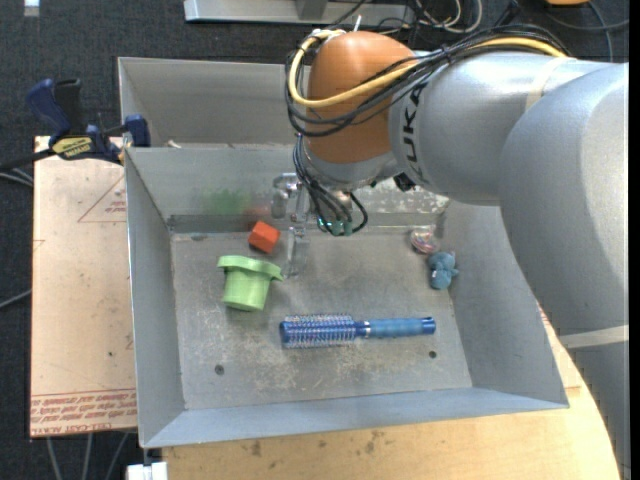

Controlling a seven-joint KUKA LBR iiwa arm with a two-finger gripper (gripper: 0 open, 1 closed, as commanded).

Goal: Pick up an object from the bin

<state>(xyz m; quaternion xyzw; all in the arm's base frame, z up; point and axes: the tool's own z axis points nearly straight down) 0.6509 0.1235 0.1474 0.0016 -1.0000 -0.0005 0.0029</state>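
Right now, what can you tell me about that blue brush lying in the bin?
The blue hairbrush looks like plastic. It has a straight, smooth handle pointing right and a head of paler bristles at its left end. It lies flat and almost level across the floor of the grey bin, toward the view's lower side. The green flanged cup sits up and left of it, apart. Only the floor touches it.

Lab: robot arm (520,138), floor cables (440,3), bin (150,268)
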